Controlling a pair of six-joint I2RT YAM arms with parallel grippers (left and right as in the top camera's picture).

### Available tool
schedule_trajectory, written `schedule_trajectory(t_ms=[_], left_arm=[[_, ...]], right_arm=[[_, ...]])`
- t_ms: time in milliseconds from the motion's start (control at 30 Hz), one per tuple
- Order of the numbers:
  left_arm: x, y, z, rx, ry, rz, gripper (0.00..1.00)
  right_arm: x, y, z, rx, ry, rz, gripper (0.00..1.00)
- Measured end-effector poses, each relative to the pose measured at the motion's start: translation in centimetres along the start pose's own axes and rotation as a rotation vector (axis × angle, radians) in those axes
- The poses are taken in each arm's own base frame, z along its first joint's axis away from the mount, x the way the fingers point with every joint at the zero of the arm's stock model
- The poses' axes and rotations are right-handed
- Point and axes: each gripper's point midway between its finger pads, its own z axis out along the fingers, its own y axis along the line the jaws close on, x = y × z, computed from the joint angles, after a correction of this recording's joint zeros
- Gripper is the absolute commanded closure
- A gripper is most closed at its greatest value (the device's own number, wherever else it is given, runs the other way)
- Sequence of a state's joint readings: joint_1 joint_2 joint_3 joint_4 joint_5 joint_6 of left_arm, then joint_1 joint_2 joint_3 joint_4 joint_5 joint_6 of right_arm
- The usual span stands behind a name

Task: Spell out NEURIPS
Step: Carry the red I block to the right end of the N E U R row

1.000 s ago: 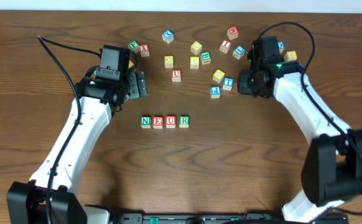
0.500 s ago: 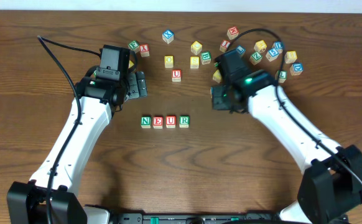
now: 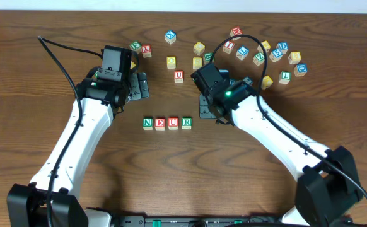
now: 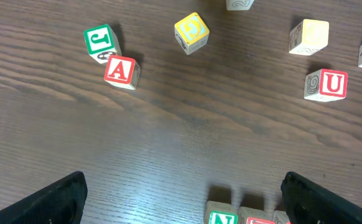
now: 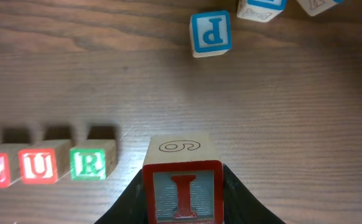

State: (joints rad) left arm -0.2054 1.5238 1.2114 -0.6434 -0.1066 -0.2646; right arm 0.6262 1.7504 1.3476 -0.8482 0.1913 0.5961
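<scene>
Four blocks reading N (image 3: 147, 123), E (image 3: 160, 123), U (image 3: 173, 122), R (image 3: 186, 122) stand in a row at the table's middle. My right gripper (image 3: 207, 108) is shut on a block with a red I (image 5: 183, 190) and holds it just right of the R block (image 5: 91, 163), with a gap between them. In the overhead view the gripper hides the I block. A blue P block (image 5: 210, 32) lies beyond it. My left gripper (image 3: 139, 85) is open and empty, up and left of the row; its wrist view shows the N block (image 4: 221, 216) between the fingers (image 4: 182, 186).
Loose letter blocks lie along the back: a green J (image 4: 100, 40) and red A (image 4: 122, 70) at left, a yellow block (image 4: 191, 32), a spare red U (image 3: 179, 76), and a cluster at back right (image 3: 278, 53). The right arm's cable loops over that cluster.
My right arm has swung left and forward from the back-right cluster to just right of the R block, carrying the I block. The left arm has not moved.
</scene>
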Motion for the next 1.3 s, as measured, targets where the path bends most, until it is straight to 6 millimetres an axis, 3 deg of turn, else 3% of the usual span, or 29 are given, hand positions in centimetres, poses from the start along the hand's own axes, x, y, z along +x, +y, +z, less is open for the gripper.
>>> schedule_trajectory(t_ms=[267,733,1300], left_arm=[[0.0,0.0,0.0,0.0,0.0,0.0,0.02],[0.0,0.0,0.0,0.0,0.0,0.0,0.02],[0.0,0.0,0.0,0.0,0.0,0.0,0.02]], right_arm=[[1.4,0.1,3.0,0.05,0.062,-0.019,0.76],[1.1,2.5,3.1,-0.001,0.013,-0.034,0.75],[4.8,3.9,5.1,-0.025,0.03,-0.07,0.75]])
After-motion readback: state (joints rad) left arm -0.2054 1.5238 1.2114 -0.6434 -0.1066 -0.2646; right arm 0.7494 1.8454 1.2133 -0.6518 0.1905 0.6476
